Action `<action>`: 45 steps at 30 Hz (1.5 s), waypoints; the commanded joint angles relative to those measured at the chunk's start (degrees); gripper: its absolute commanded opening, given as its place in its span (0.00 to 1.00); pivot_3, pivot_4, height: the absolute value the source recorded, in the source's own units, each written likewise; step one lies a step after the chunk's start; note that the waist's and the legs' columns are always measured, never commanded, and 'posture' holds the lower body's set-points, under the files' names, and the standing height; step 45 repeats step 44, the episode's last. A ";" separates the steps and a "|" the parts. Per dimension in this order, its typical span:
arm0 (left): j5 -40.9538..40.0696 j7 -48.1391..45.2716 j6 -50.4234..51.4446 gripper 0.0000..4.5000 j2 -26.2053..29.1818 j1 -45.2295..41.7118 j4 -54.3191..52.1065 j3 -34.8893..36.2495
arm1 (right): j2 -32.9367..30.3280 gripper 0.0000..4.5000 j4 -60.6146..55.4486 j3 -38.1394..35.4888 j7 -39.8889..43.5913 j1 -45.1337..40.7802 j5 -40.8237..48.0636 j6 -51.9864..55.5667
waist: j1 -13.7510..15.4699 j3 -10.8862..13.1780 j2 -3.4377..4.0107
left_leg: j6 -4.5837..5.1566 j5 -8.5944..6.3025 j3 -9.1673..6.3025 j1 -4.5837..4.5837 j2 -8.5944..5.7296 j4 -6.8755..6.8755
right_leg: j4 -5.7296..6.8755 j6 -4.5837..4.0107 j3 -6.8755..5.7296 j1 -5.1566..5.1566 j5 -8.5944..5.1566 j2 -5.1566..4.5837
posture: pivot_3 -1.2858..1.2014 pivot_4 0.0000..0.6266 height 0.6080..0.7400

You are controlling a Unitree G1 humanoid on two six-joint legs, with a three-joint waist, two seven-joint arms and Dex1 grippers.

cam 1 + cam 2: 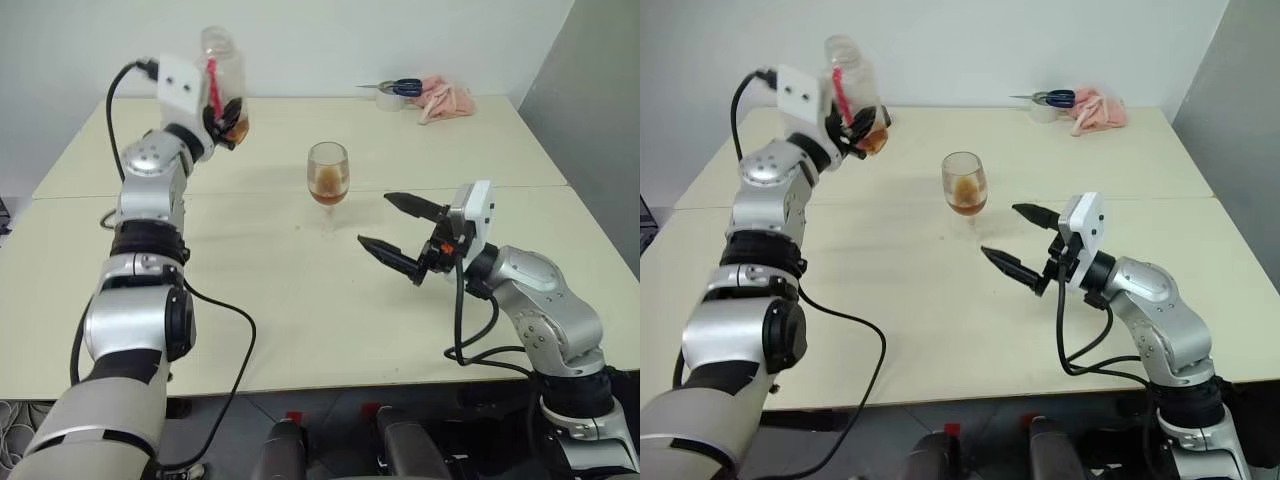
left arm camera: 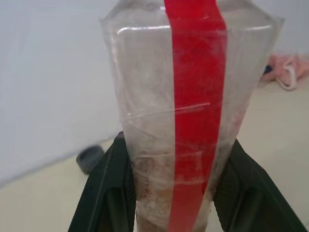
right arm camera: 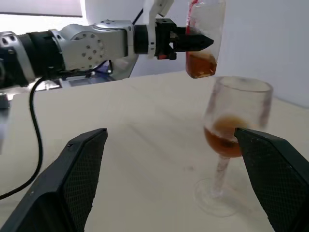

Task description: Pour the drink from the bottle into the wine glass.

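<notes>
My left gripper (image 1: 225, 118) is shut on the bottle (image 1: 222, 75), a clear plastic one with a red strip, held upright above the table's far left. A little reddish-brown drink (image 3: 200, 65) sits at its bottom. The wine glass (image 1: 328, 175) stands at mid-table with amber drink (image 1: 328, 192) in its bowl. To the right of the glass and a little nearer, my right gripper (image 1: 375, 220) hangs open, its fingers pointing toward the glass without touching it. In the left wrist view the bottle (image 2: 193, 121) sits between the two black fingers (image 2: 104, 188).
Blue-handled scissors (image 1: 400, 88) on a roll and a pink cloth (image 1: 447, 98) lie at the table's far right edge. A small black round object (image 2: 89, 157) lies on the table behind the bottle. The cream table (image 1: 300, 310) has a seam across its middle.
</notes>
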 commanded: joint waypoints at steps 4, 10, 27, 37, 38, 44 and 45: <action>-7.20 6.35 8.82 0.37 -3.19 13.81 -17.11 6.48 | 0.02 1.00 -3.44 1.02 1.08 1.57 2.45 1.39 | 0.15 -0.02 -0.03 | -0.02 0.01 0.01 0.00 -0.02 0.03 | -0.01 0.00 0.02 0.01 0.00 -0.04 | 0.52 0.24 1.00; -8.61 7.83 10.19 0.37 -4.88 23.35 -24.44 6.56 | -0.15 1.00 -4.15 1.24 1.59 2.37 3.23 1.95 | 0.61 -0.05 -0.08 | -0.02 0.01 -0.02 0.00 -0.03 0.03 | -0.03 -0.01 -0.01 0.02 0.00 -0.05 | 0.52 0.24 1.00; -5.48 6.96 4.13 0.75 -5.00 27.58 -21.44 2.79 | 1.43 1.00 -3.25 1.49 -0.44 1.68 2.36 1.89 | 0.89 -0.06 -0.09 | -0.01 0.00 0.02 0.02 -0.05 0.02 | -0.05 -0.01 0.00 0.04 0.00 -0.05 | 0.52 0.24 1.00; -6.75 10.05 10.98 0.99 -6.39 35.65 -31.62 2.68 | 1.33 1.00 -4.42 0.87 -3.09 4.50 2.07 2.49 | 0.89 -0.07 -0.09 | -0.01 0.00 0.01 0.03 -0.04 0.00 | -0.06 -0.01 0.01 0.04 0.00 -0.06 | 0.52 0.24 1.00; -6.98 10.42 12.06 0.99 -6.63 36.72 -33.29 2.75 | 1.30 1.00 -4.72 0.59 -3.60 5.08 2.31 2.76 | 0.89 -0.07 -0.09 | -0.01 0.00 0.01 0.04 -0.03 0.00 | -0.05 -0.01 0.02 0.06 0.00 -0.07 | 0.52 0.24 1.00; -9.97 13.57 21.70 0.99 -9.87 50.78 -52.85 3.77 | 0.89 1.00 -5.54 -3.08 -16.26 13.82 -6.08 3.65 | 1.00 -0.09 -0.10 | -0.02 -0.01 0.01 0.04 -0.02 -0.01 | -0.08 0.00 0.03 0.07 0.00 -0.10 | 0.52 0.24 1.00; -9.97 13.57 21.70 0.99 -9.87 50.78 -52.85 3.77 | 0.89 1.00 -5.54 -3.08 -16.26 13.82 -6.08 3.65 | 1.00 -0.09 -0.10 | -0.02 -0.01 0.01 0.04 -0.02 -0.01 | -0.08 0.00 0.03 0.07 0.00 -0.10 | 0.52 0.24 1.00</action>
